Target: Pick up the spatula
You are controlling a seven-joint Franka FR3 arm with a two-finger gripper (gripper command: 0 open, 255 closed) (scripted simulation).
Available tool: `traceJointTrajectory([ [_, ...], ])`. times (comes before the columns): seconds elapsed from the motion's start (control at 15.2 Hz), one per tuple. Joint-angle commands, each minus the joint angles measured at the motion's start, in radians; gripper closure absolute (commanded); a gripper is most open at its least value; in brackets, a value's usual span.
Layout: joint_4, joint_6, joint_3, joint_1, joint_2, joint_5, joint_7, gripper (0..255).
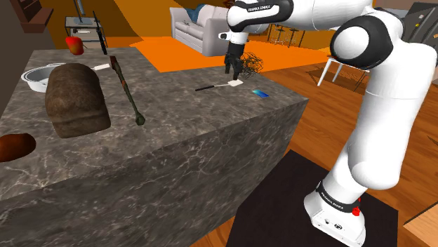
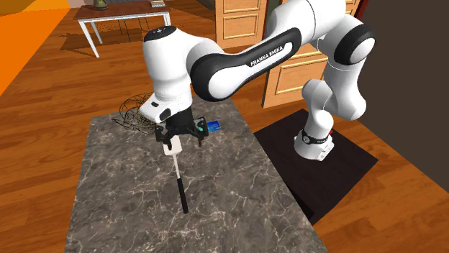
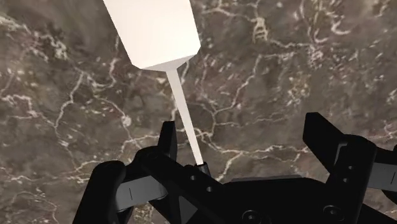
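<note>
- Logged arm (image 1: pixel 382 77) rising from stand (image 1: pixel 337 210) at lower right of the shoulder view, elbow high, forearm stretched to upper centre, wrist turned down.
- Found gripper (image 1: pixel 236 71) fingers-down just above bench (image 1: pixel 175 105), fingers (image 3: pixel 167 143) spread wide, clasping nothing.
- Located spatula (image 1: pixel 223 85) flat on bench at centre of the shoulder view: white blade under gripper, thin neck between the fingers and nearer one, not clasped, black handle pointing toward frame left.
- Counted: one spatula, one small blue item (image 1: pixel 260 93), one wire tangle (image 1: pixel 253 64), one loaf (image 1: pixel 74 102), one bowl (image 1: pixel 38 76), one red fruit (image 1: pixel 74 45).
</note>
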Motion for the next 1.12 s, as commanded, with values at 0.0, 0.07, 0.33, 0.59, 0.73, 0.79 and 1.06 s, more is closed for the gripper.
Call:
traceJointTrajectory([
  [0.0,0.106,-0.019,0.019,-0.015,0.088,0.031,-0.087,0],
  [0.07,0.156,-0.030,0.030,-0.021,0.127,0.042,-0.124,0],
  [0.33,0.183,-0.016,0.045,-0.027,0.167,0.052,-0.162,0],
  [0.59,0.133,0.035,0.046,-0.024,0.170,0.054,-0.167,0],
  [0.73,0.115,0.055,0.047,-0.023,0.172,0.056,-0.170,0],
  [0.79,0.115,0.055,0.047,-0.023,0.172,0.056,-0.170,0],
  [1.06,0.116,0.055,0.047,-0.022,0.173,0.056,-0.169,255],
])
